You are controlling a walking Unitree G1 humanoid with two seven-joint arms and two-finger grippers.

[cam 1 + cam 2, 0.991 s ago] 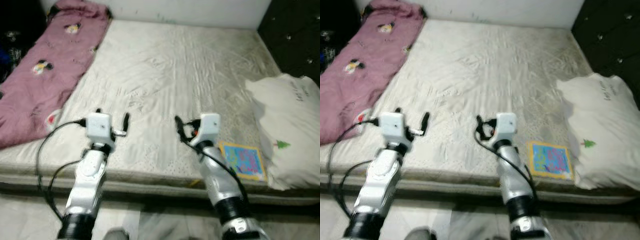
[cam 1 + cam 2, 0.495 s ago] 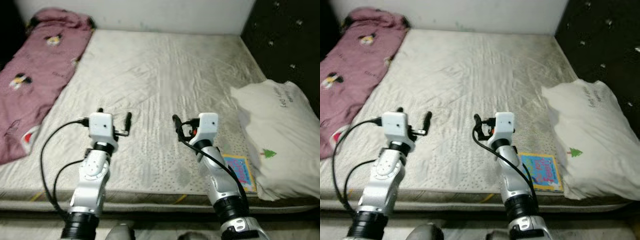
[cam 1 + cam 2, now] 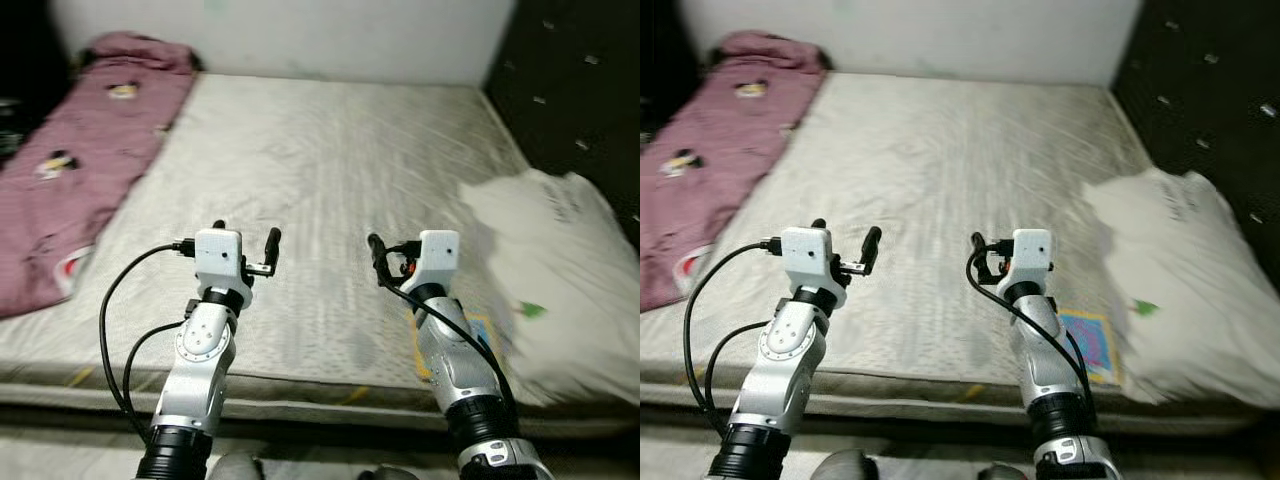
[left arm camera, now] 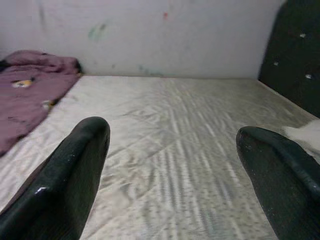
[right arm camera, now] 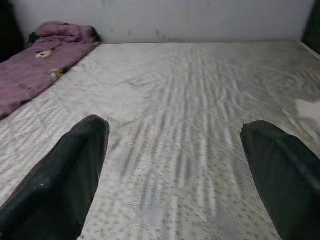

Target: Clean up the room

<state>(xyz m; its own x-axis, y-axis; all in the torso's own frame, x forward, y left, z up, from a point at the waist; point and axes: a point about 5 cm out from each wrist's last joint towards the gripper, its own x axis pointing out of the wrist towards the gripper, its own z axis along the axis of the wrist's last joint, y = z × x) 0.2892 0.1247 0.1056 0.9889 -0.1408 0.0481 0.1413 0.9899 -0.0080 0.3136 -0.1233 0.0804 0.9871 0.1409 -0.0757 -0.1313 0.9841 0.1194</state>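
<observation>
A bare pale mattress [image 3: 320, 150] lies before me. A pink blanket [image 3: 80, 160] with cartoon prints is heaped along its left side. On the right rests a white pillow [image 3: 560, 260], and a colourful book [image 3: 1095, 345] lies flat beside it near the front edge, partly behind my right arm. My left gripper [image 3: 245, 232] and right gripper [image 3: 405, 250] hover side by side over the front of the mattress, both open and holding nothing. The wrist views look along the spread fingers [image 4: 75, 165] [image 5: 75, 160] across the bare sheet.
A dark tufted headboard [image 3: 580, 80] stands on the right and a white wall [image 3: 300, 35] at the far end. The mattress's front edge [image 3: 320, 405] is just below my arms. The eye views are slightly blurred.
The whole picture has shifted and blurred, so the camera moved. Both arms have shifted a little with fingers spread. Nothing on the bed has moved.
</observation>
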